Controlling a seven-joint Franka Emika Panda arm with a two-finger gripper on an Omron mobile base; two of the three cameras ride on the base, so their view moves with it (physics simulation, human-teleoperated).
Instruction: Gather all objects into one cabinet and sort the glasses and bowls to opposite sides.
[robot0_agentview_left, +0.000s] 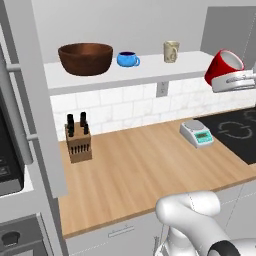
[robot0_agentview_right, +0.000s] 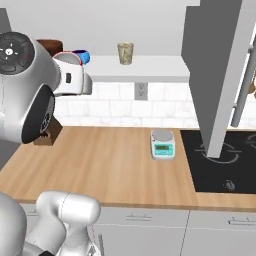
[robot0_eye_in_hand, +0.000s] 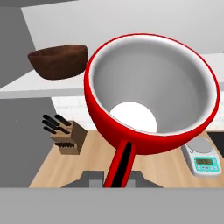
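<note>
Gripper (robot0_agentview_left: 235, 80) clamped on the red cup (robot0_agentview_left: 223, 65), carried tilted just right of the shelf (robot0_agentview_left: 150, 70), where bowl (robot0_agentview_left: 85, 58), mug (robot0_agentview_left: 128, 59) and tumbler (robot0_agentview_left: 171, 51) stand. Next, likely set it beside the tumbler

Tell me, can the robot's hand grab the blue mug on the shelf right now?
Probably not yet: the gripper is already shut on the red cup. The blue mug stands in the open between the wooden bowl and the tumbler.
</note>
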